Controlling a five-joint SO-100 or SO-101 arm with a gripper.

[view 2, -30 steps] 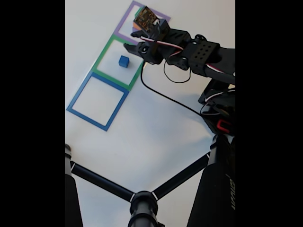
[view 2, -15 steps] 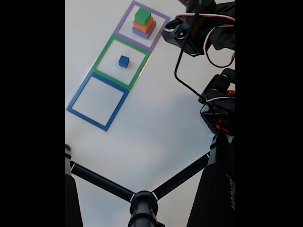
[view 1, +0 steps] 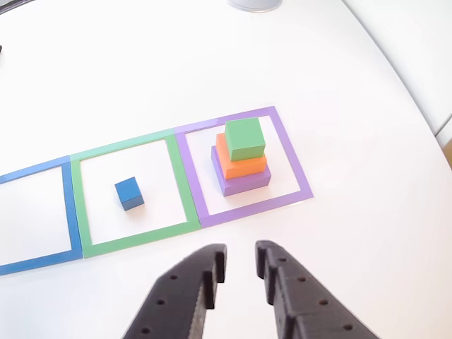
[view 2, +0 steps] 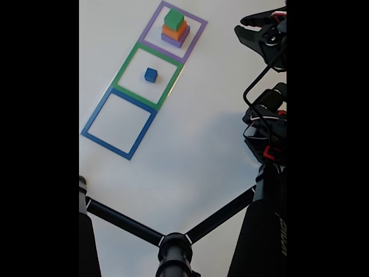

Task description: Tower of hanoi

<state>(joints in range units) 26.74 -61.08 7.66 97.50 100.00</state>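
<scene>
other view: sits just behind the tool (view 1: 236, 258), looks steeply down and forward over its tips at the purple square (view 1: 244, 164); close to the desk (view 1: 141, 70).
fixed view: high above the desk (view 2: 190, 144), looks down from far out; narrow portrait strip with black bars; tripod legs (view 2: 173, 236) in the foreground, purple square (view 2: 173, 30) at the far top.
shared: purple square, green square (view 1: 131, 194) (view 2: 148, 75), part of the blue square (view 1: 35, 219) (view 2: 119, 122).

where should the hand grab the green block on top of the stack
Grip the green block by two opposite side faces, coming straight down from above. It is the topmost, smallest piece of the stack, sitting flat on the orange block, so its sides are free. The hand looks open and empty.
</scene>
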